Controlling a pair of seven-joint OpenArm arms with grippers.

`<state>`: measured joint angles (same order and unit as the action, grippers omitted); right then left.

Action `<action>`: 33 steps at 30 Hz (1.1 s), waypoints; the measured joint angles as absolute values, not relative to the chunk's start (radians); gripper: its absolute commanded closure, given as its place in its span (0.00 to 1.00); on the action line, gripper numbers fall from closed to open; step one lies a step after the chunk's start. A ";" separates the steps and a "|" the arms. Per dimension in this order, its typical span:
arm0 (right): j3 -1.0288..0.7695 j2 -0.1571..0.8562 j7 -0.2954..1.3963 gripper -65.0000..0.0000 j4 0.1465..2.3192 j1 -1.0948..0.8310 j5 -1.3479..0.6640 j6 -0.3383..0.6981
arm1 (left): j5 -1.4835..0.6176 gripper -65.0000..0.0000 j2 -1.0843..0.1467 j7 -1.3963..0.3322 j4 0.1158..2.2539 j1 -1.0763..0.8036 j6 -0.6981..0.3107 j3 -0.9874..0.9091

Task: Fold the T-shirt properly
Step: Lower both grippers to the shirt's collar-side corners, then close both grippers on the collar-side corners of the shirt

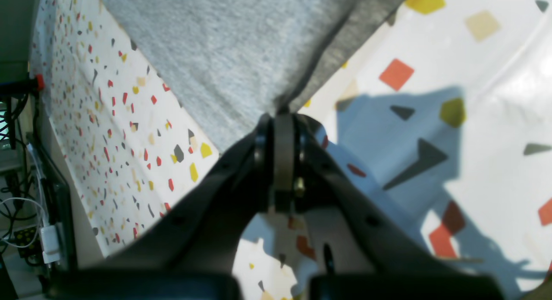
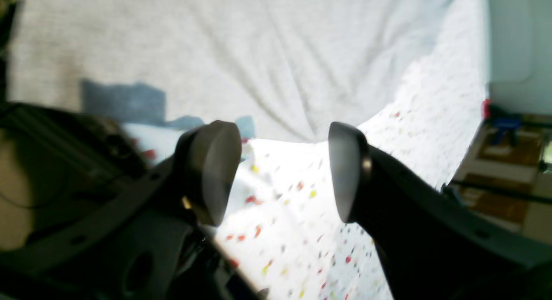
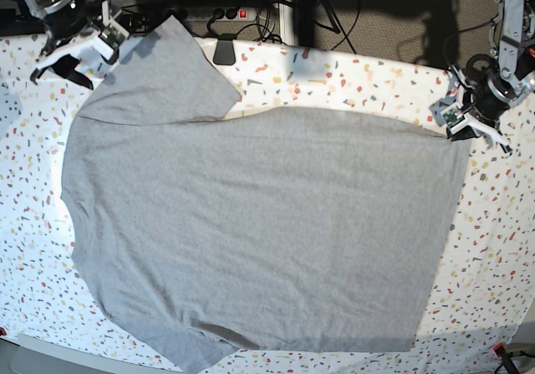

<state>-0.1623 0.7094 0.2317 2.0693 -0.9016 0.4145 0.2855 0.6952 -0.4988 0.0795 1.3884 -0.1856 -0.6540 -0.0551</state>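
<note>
We saw one heather-grey T-shirt (image 3: 259, 232), soft knit and plain, spread nearly flat across the speckled terrazzo-patterned table (image 3: 493, 240), one sleeve reaching to the far left. Two black grippers worked it: the left gripper (image 1: 282, 114) was clenched on a corner of the fabric at the far right, the right gripper (image 2: 284, 170) released, jaws apart over the table.

T-shirt (image 3: 259, 232) covers most of my table (image 3: 501, 248). Bare strips far right and along the left give me room. Cables and a power strip (image 3: 226, 12) crowd the far edge.
</note>
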 measured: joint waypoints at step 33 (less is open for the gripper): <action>0.186 0.742 0.255 0.80 1.742 -0.493 0.540 0.532 | 0.613 1.00 -0.498 0.076 1.387 -0.191 -0.656 -0.055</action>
